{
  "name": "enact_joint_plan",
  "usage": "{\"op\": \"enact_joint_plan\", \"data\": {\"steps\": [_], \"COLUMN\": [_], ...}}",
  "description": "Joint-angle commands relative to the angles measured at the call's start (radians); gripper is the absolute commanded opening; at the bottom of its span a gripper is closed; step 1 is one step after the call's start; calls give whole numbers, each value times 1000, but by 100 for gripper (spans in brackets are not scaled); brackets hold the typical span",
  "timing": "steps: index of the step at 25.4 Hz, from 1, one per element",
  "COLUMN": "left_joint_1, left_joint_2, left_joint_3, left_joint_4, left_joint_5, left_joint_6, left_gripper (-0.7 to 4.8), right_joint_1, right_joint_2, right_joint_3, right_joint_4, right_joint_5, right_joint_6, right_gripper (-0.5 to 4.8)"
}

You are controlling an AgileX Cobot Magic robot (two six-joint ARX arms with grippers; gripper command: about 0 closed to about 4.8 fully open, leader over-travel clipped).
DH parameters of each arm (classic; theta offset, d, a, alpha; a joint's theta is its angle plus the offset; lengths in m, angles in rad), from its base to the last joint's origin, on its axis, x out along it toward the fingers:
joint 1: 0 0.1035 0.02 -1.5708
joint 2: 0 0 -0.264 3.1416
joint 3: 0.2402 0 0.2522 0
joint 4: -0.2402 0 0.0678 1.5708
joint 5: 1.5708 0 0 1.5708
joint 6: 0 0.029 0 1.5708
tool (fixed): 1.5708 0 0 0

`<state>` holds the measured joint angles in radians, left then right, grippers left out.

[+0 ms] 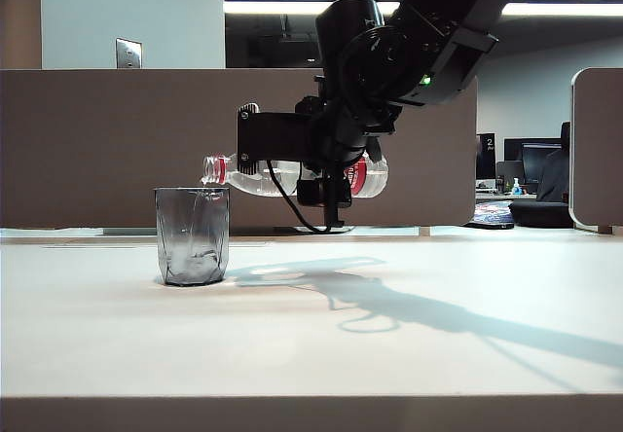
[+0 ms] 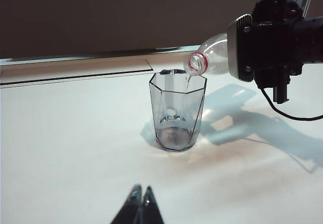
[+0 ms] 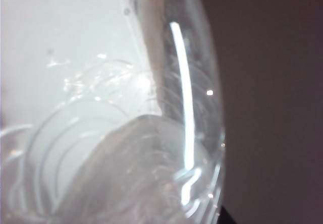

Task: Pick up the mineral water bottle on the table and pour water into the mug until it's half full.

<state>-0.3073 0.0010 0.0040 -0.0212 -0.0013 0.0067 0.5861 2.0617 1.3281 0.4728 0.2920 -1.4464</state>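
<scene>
Nearest, on the white surface: a long dark arm shadow, right of centre in the exterior view. Further back, left of centre, the mug, upright, smoky grey, a little water at its bottom. Just above its rim, the mineral water bottle, lying almost level, open red-ringed mouth over the mug, a thin trickle falling in. Clamped round the bottle's labelled middle, the right gripper, fingers spread to the bottle's width. Seen only in its own wrist view, well short of the mug, the left gripper, fingers pressed together, holding nothing. Behind everything, a brown partition.
</scene>
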Motion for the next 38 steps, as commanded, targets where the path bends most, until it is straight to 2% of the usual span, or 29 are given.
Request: {"op": "enact_joint_plan", "data": {"steps": [1,38], "left_joint_1": [0,-3], "left_joint_2": [0,0], "left_joint_3": [3,3], "left_joint_4": [7,7], "left_joint_5": [2,2], "left_joint_6": [0,0], "left_gripper": [-5,-5], "right_joint_1": [2,1], "right_joint_2": [-14,-14], "right_joint_3": [10,10], "right_joint_4": [63,85], "right_joint_5": [5,24], "right_joint_6": [-18,-77], "right_gripper": [295,295]}}
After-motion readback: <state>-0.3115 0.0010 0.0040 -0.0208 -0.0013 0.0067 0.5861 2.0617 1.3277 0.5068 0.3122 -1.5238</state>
